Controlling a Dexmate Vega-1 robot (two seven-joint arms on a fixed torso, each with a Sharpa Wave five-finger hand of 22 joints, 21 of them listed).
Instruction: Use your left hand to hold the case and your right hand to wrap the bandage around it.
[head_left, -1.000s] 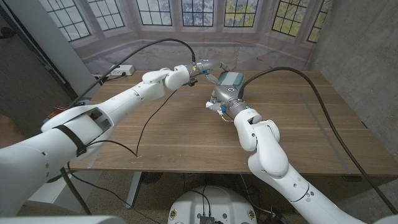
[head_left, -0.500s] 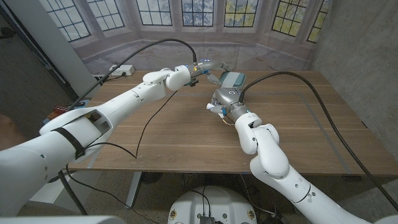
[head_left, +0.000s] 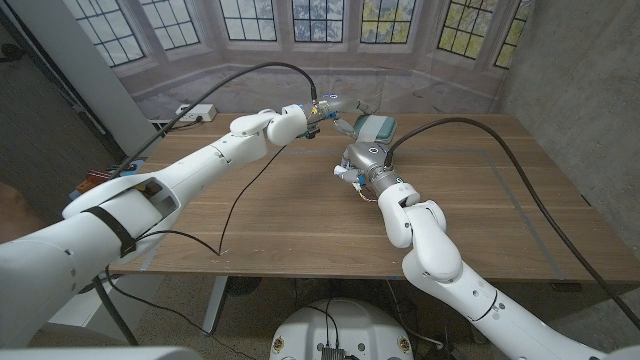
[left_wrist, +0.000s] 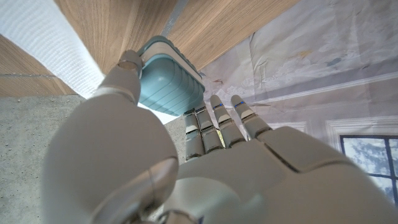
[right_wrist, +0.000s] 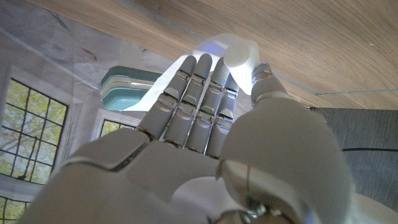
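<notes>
A teal case (head_left: 377, 125) is held up above the far middle of the table. My left hand (head_left: 335, 110) grips it from the left; in the left wrist view the case (left_wrist: 169, 79) is clamped between thumb and fingers (left_wrist: 219, 118). My right hand (head_left: 358, 158) is just in front of the case and holds the white bandage roll (right_wrist: 239, 53) between thumb and fingertips. A white bandage strip (right_wrist: 163, 87) runs from the roll to the case (right_wrist: 124, 88). The strip (left_wrist: 53, 46) also crosses the wood in the left wrist view. A bit of white bandage (head_left: 346, 176) pokes out under the right hand.
A white power strip (head_left: 195, 113) lies at the table's far left corner. A thin black cable (head_left: 236, 195) trails over the left half of the table (head_left: 300, 220). The right arm's black hose (head_left: 520, 190) arcs over the right half.
My right forearm and elbow have shifted slightly; the right hand stays at the case with the roll. The left hand and case have not moved.
</notes>
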